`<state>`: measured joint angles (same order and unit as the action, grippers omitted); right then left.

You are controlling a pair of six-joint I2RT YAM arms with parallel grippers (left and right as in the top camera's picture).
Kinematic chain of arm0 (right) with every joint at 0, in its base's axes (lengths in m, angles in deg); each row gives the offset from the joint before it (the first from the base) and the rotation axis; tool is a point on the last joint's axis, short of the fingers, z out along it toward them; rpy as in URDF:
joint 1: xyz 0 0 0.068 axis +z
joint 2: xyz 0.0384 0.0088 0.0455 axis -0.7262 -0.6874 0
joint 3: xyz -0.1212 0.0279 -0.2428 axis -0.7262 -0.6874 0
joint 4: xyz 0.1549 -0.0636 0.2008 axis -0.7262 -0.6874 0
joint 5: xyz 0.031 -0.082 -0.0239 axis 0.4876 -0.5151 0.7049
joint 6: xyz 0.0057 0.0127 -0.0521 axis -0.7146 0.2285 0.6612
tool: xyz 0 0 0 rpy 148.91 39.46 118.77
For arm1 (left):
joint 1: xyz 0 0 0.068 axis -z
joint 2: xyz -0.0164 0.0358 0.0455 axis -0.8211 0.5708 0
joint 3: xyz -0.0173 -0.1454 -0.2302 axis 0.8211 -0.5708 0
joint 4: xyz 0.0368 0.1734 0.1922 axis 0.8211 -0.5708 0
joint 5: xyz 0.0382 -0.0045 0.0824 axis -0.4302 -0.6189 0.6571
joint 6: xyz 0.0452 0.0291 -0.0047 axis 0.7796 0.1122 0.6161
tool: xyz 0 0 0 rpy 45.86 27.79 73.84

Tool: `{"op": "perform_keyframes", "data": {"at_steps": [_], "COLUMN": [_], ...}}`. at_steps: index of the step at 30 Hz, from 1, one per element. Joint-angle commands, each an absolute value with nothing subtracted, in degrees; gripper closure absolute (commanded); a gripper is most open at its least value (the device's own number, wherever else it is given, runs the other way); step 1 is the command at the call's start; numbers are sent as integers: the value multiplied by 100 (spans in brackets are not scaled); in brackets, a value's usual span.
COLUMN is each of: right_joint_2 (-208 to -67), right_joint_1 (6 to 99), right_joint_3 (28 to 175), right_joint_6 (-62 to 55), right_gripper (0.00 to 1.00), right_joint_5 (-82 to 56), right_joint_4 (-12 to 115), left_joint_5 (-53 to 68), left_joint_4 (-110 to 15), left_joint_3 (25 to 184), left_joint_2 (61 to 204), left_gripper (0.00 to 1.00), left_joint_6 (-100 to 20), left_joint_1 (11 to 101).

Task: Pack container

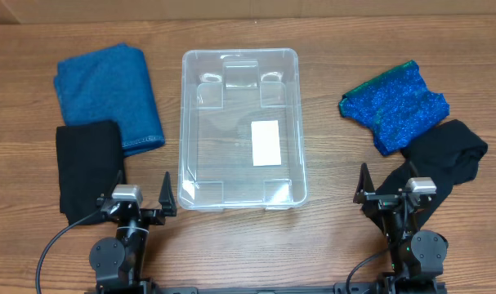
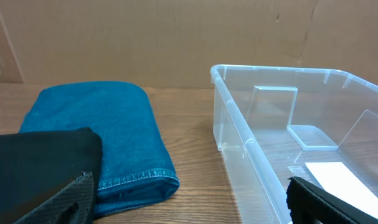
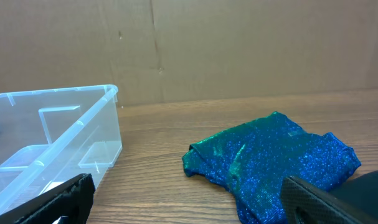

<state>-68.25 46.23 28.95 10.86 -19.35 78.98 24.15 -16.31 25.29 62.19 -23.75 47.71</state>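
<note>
The clear plastic container (image 1: 239, 126) sits empty at the table's centre, a white label (image 1: 265, 143) on its bottom. It also shows in the left wrist view (image 2: 282, 124) and the right wrist view (image 3: 51, 130). Folded blue denim (image 1: 109, 94) and a black cloth (image 1: 88, 163) lie to its left. A sparkly blue-green cloth (image 1: 395, 102) and a black garment (image 1: 440, 155) lie to its right. My left gripper (image 1: 141, 200) is open and empty near the front edge, beside the black cloth. My right gripper (image 1: 386, 192) is open and empty, over the black garment's near end.
A brown cardboard wall (image 2: 176, 37) stands behind the wooden table (image 1: 329, 245).
</note>
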Motion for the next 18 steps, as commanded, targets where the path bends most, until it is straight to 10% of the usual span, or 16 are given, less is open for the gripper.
{"op": "perform_keyframes", "data": {"at_steps": [1, 18], "right_joint_2": [-6794, -6794], "right_joint_1": [4650, 4650], "right_joint_3": [2849, 2849], "right_joint_6": [1124, 1124], "right_gripper": [0, 0], "right_joint_5": [-2007, -2005], "right_joint_4": [7929, 7929], "left_joint_5": [2400, 2374], "left_joint_4": [-1625, -1625], "left_joint_3": [2509, 2509], "left_joint_2": [6133, 6133], "left_gripper": [0, 0], "left_joint_6": [-2452, -2454], "left_joint_1": [4773, 4773]}}
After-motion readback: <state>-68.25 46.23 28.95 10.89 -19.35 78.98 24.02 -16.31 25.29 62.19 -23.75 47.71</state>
